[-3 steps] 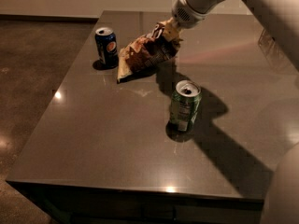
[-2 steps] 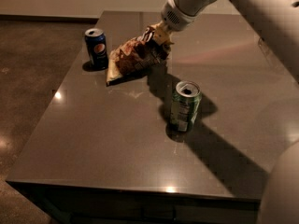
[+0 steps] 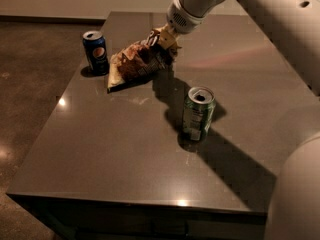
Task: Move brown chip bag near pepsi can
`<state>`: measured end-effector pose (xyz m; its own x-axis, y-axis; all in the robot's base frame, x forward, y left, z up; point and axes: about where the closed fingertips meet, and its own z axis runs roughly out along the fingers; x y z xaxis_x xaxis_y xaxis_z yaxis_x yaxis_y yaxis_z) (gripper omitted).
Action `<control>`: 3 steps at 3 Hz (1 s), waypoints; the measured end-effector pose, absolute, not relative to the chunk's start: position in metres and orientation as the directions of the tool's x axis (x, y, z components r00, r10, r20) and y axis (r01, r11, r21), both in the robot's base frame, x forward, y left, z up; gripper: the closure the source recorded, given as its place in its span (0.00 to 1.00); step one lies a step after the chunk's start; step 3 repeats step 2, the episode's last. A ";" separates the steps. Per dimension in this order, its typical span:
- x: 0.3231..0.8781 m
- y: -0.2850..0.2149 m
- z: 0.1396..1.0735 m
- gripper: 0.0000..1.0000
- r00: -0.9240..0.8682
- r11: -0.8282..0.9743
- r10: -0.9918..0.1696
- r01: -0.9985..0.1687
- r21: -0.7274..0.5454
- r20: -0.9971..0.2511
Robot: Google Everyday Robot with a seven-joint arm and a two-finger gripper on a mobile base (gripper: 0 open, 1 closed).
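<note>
Crinkled brown chip bag (image 3: 134,67) in opening end effector (image 3: 163,40)

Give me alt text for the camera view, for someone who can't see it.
The robot's claw is opening to let go of one end of a brown chip bag, whose other end rests on the dark table close beside an upright pepsi can. A green can stands apart, nearer the camera.

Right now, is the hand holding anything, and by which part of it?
No. The hand is opening to let go of the brown chip bag at the end away from the pepsi can; the bag's other end rests on the table near that can.
</note>
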<state>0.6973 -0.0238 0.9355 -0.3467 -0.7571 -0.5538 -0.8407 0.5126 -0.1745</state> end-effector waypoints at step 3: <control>0.698 -0.021 0.932 0.00 -0.346 0.508 -0.760 -0.844 -0.170 -0.551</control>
